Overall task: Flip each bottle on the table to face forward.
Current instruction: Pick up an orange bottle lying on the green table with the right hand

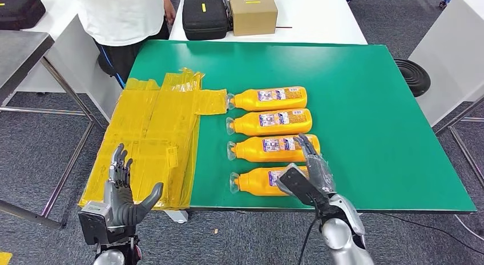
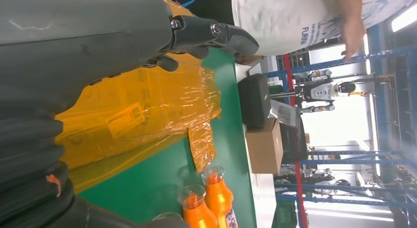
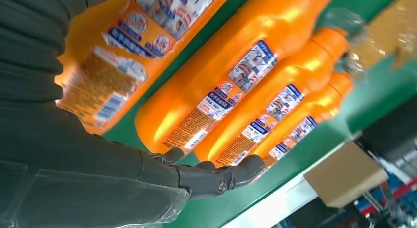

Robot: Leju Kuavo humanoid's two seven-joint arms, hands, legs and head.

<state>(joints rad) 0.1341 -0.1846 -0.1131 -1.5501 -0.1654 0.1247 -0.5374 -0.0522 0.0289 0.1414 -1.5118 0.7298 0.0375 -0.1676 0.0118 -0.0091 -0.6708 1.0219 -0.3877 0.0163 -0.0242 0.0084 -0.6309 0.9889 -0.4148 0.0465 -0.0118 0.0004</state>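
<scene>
Bottles: 4, orange, lying flat in a column on the green counter, caps toward the yellow film, long axes running left to right. All 4 show small-print labels upward.
Bottle 1: farthest from the robot.
Bottle 2: just beside bottle 1.
Bottle 3: base end under the right hand's fingertips.
Bottle 4: nearest the counter edge, base end hidden by the right hand.
Right hand: fingers extended over the base ends of bottles 3 and 4, gripping nothing visible; whether it touches, cannot tell.
Left hand: above the near part of the film, fingers spread, empty, well apart from the bottles.
Judgement: right hand is nearer; bottle 4 lies directly beneath it, to be rolled about its long axis.
</scene>
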